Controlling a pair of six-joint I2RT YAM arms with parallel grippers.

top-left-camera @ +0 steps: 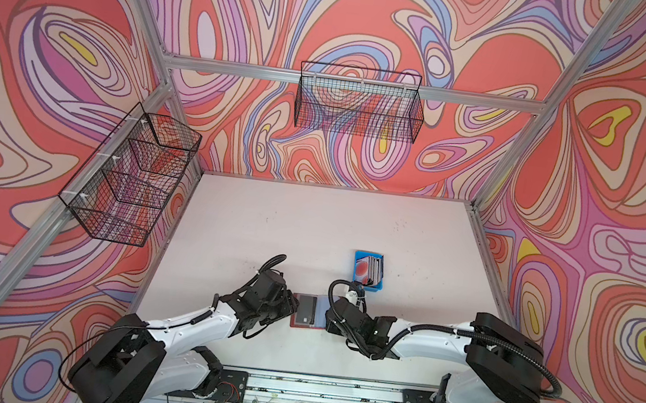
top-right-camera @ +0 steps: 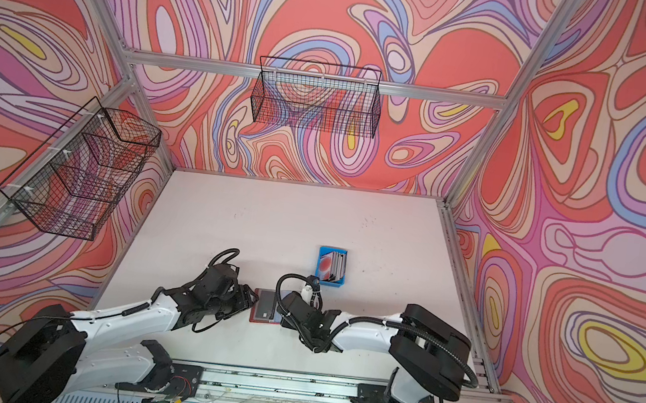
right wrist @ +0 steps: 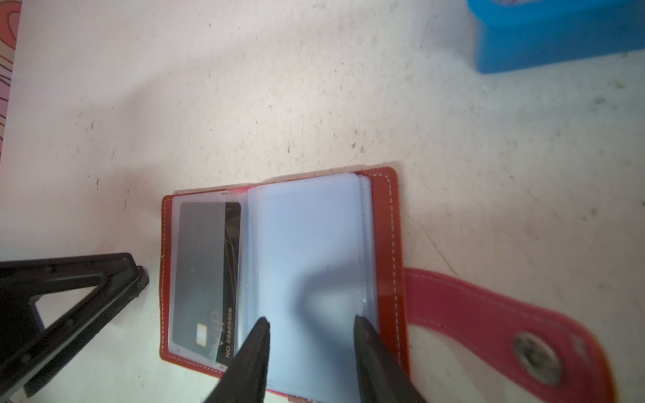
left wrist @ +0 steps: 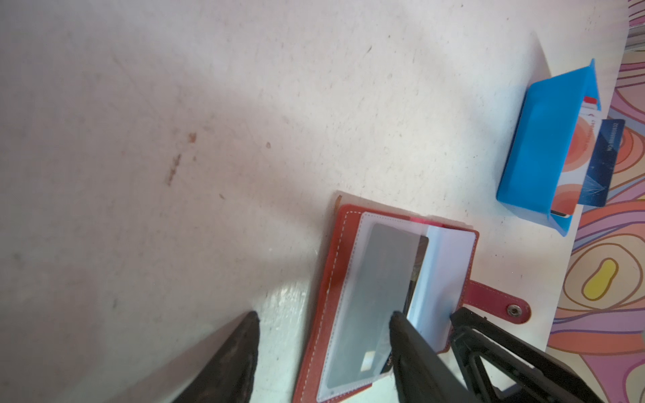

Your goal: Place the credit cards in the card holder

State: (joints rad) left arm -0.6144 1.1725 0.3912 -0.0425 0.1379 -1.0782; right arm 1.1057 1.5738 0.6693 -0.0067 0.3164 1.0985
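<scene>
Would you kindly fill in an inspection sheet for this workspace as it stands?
Surface: white table, speckled with small marks.
Job's things: red card holder open flat, dark card partly in a sleeve; other cards stand in the blue tray.
Clutter: nothing seen.
Grippers: left gripper open, one finger by the dark card; right gripper open over the clear sleeves.
Cables: black hoses run along both arms.
Surroundings: patterned walls, two wire baskets.

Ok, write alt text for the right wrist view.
An open red card holder lies on the table, a dark card in one clear sleeve. The open right gripper sits over blank sleeves, with a blue tray beyond.
</scene>
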